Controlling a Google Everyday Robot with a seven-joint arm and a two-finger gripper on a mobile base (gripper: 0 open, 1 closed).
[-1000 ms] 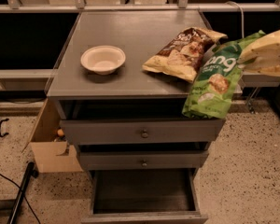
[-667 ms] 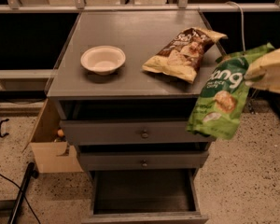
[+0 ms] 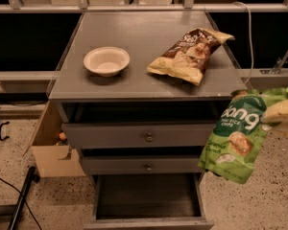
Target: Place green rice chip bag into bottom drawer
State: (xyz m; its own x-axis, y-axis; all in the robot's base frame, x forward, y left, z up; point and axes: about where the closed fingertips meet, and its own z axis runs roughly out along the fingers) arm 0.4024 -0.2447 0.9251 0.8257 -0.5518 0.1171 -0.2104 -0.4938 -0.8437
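The green rice chip bag (image 3: 237,135) hangs in the air to the right of the cabinet, level with the two drawer fronts. My gripper (image 3: 277,113) comes in from the right edge and is shut on the bag's top right corner. The bottom drawer (image 3: 146,195) is pulled open at the foot of the cabinet, its dark floor bare. The bag is to the right of the drawer and above it.
On the grey cabinet top (image 3: 149,75) sit a white bowl (image 3: 106,61) and a brown-and-yellow chip bag (image 3: 192,55). Two drawer fronts with round knobs (image 3: 148,138) are above the open drawer. A cardboard box (image 3: 50,145) stands to the left on the speckled floor.
The gripper has carried the green bag downward and a little to the right, from beside the cabinet top to level with the drawer fronts.
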